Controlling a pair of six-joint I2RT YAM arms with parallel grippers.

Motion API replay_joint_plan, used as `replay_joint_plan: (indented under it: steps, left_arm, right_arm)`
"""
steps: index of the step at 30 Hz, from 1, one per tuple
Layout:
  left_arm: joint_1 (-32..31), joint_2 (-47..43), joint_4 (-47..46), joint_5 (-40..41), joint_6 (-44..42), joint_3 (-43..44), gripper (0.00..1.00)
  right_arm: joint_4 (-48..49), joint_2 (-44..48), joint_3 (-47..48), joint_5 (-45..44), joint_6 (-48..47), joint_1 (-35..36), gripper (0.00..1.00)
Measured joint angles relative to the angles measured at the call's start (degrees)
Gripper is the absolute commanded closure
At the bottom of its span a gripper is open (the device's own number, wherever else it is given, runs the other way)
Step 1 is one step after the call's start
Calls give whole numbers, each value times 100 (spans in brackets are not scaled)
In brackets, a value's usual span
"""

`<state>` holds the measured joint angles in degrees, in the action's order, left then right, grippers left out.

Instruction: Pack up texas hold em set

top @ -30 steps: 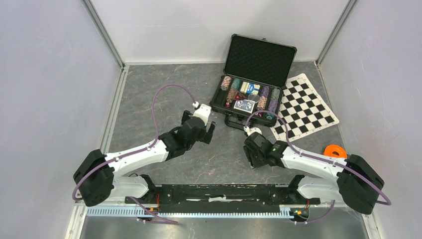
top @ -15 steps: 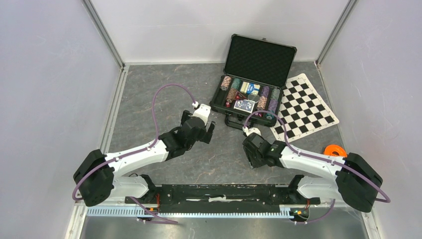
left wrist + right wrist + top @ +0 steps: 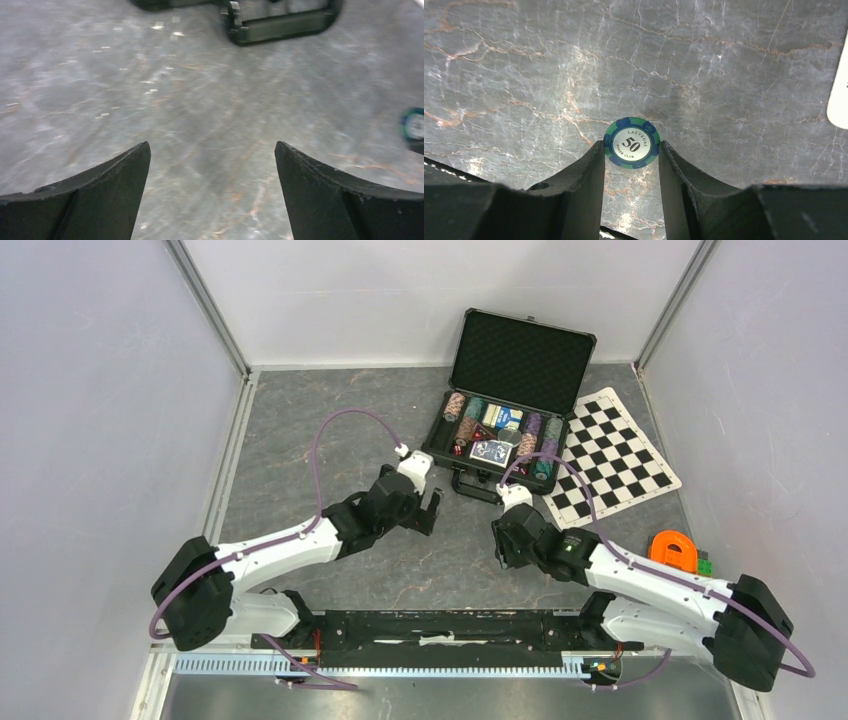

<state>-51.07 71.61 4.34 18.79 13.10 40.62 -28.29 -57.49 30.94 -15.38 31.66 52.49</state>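
The black case lies open at the back of the table, its foam-lined lid raised. Rows of striped poker chips and blue card decks fill its tray. My right gripper is shut on the edges of a green-and-blue poker chip marked 50, just above the marble table; from above, this gripper is in front of the case. My left gripper is open and empty over bare table, with the case handle ahead of it. In the top view the left gripper sits left of that handle.
A black-and-white checkered mat lies right of the case. An orange ring-shaped object and a small green piece rest by the right arm. Grey walls close in the table on three sides.
The right jaws have narrowed onto the chip, and the right arm has swung, uncovering the orange object. The left gripper has shifted slightly right, toward the case handle.
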Motion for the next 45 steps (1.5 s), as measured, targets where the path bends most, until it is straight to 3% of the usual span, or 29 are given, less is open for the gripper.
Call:
replay_joint_plan:
  steps: [7, 14, 19, 34, 42, 45]
  left_arm:
    - [229, 660, 105, -1928, 1071, 929, 9]
    - [800, 1397, -664, -4015, 2706, 1021, 18]
    - [802, 2131, -1012, -4848, 3510, 1034, 24]
    - [780, 2402, -1633, -5541, 4151, 1034, 37]
    - [780, 2516, -1781, -5543, 4214, 1034, 54]
    - [780, 2527, -1821, -5545, 4238, 1032, 55]
  right_arm:
    - [433, 282, -22, -13, -245, 0, 68]
    - [942, 697, -94, 33, -686, 0, 69]
    - [1202, 728, -94, 142, -1010, 0, 69]
    - [1491, 728, -94, 439, -1316, 0, 69]
    - [1574, 730, -94, 590, -1355, 0, 69]
    - [1580, 730, -94, 610, -1355, 0, 69]
